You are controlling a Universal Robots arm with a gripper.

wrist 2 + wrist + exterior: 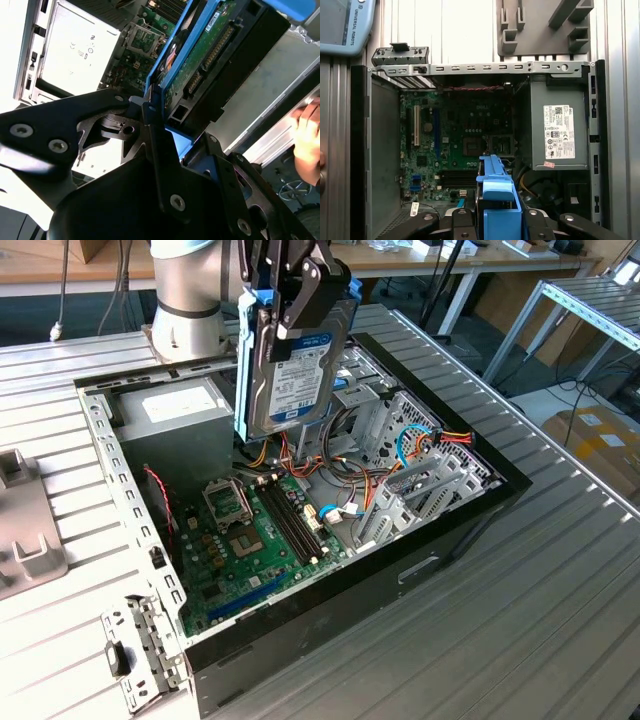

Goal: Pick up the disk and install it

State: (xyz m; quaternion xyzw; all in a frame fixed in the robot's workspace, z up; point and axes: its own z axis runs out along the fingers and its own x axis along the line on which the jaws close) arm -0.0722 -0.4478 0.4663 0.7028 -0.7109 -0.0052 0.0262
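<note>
1. Your gripper (298, 302) is clamped on the upper end of the disk (296, 375), with its black fingers (312, 290) pressed against the labelled face and the back.
2. The disk hangs on edge in the air above the open computer case (500, 485). It touches nothing but the gripper, and its label faces the exterior camera.
3. Expect the disk to be dense and fully stiff for its size, so it probably pulls down hard on a grip taken at one end.
4. The metal faces look smooth and likely slippery. The light-blue side rails (172, 60) are plastic and may flex a little.
5. In the second wrist view the green underside of the disk (210, 50) is bare, with its connector exposed. Treat that side as fragile and keep pressure on the metal body or the rails.
6. Below the disk lie loose cables (330, 455), between the power supply box (180, 415) and the metal cage (425, 475). The main board (250, 550) sits on the case floor.
7. A person's hand (307, 135) rests at the table edge, well apart from the disk.
</note>
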